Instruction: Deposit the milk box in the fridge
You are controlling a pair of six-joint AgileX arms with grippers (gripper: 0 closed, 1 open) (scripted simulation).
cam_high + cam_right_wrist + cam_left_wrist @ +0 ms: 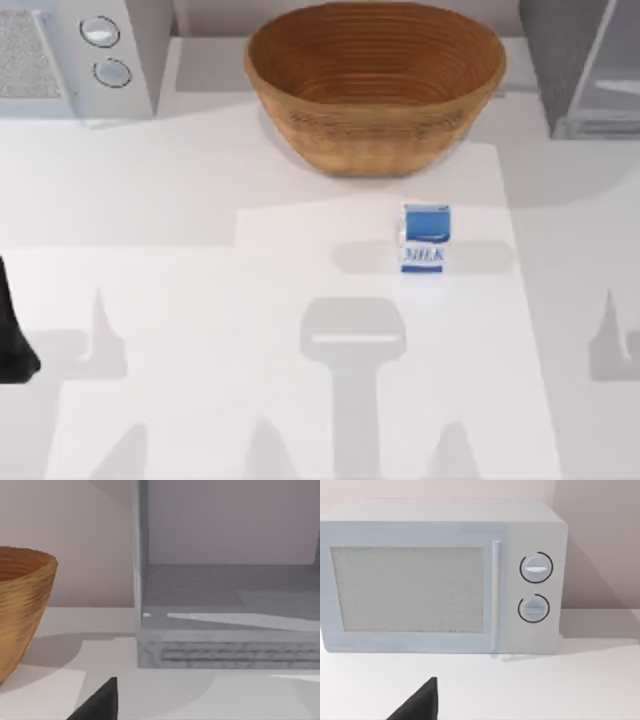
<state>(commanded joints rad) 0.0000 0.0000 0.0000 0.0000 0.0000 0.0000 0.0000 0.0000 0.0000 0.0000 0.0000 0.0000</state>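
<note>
Black finger tips are all that the wrist views give of either pincer: one dark wedge of the left pincer (417, 702) over the bench before the microwave (440, 577), one of the right pincer (97, 702) over the bench before the fridge (225, 605). From a single tip each I cannot tell how far either stands open; neither holds or touches anything visible. In the top view a dark part of the left arm (12, 335) sits at the bench's left edge.

Outward from there, the milk box (426, 238) stands upright on the white bench (180, 290), right of centre, just in front of the wicker basket (375, 85) and well apart from the fridge at the far right corner, whose door stands open on a pale interior.

I judge the carton light and fairly stiff, with smooth, somewhat slippery faces that would dent under a hard squeeze. The best hold looks to be across two opposite flat sides, below the blue top.
</note>
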